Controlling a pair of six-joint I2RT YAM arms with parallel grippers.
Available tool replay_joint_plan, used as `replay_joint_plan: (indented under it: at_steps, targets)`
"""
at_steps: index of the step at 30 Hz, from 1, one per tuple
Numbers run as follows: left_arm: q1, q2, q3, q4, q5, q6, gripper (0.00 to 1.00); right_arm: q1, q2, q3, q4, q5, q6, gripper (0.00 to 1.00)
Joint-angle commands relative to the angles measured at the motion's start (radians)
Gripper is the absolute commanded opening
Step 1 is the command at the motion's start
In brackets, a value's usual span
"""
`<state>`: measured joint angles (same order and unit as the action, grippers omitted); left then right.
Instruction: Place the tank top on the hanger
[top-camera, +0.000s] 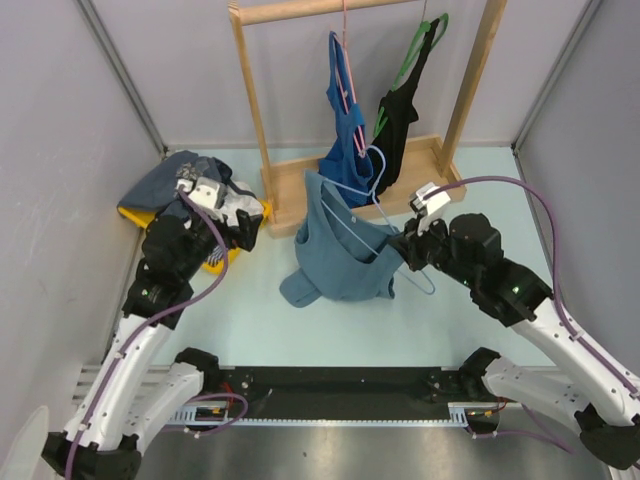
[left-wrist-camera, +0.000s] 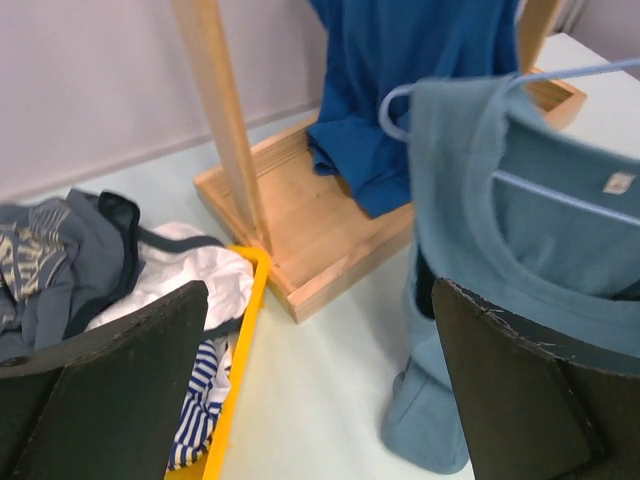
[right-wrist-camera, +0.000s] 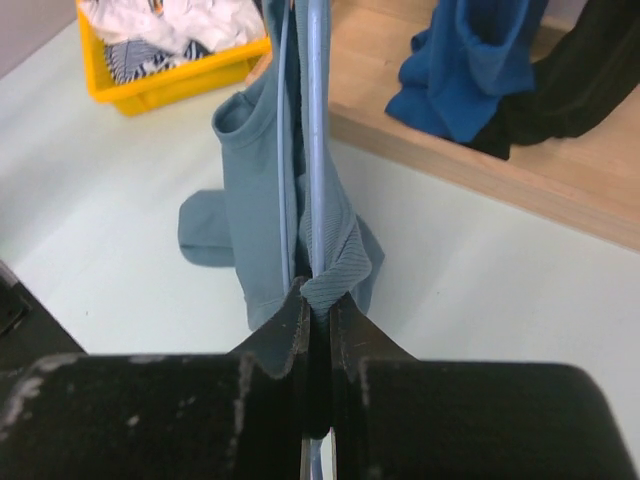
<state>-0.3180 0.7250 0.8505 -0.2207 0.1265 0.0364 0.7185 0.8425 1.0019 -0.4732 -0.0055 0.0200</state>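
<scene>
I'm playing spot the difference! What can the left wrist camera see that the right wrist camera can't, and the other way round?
Only the left wrist camera: the left hand, open and empty, the rack's tall wooden post, and a small white label in the neck of the tank top. Only the right wrist camera: the black top and the right hand, shut on the hanger and a fold of tank top. Both: the tank top draped on the hanger, the royal-blue top, the yellow bin and the rack's wooden base.
</scene>
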Motion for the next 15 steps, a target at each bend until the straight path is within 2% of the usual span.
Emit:
replay_joint_plan:
  at_steps: [1,9,15]
  targets:
    - [0.079,0.011,-0.018,0.060,0.039,-0.098,0.99,0.024,0.030,0.113,0.082,0.098,0.032,0.00]
    - [0.120,-0.001,-0.050,0.066,0.058,-0.102,0.99,0.257,0.223,0.314,0.113,0.377,0.035,0.00]
    - [0.129,-0.010,-0.057,0.060,0.062,-0.101,0.99,0.291,0.414,0.475,0.099,0.509,0.072,0.00]
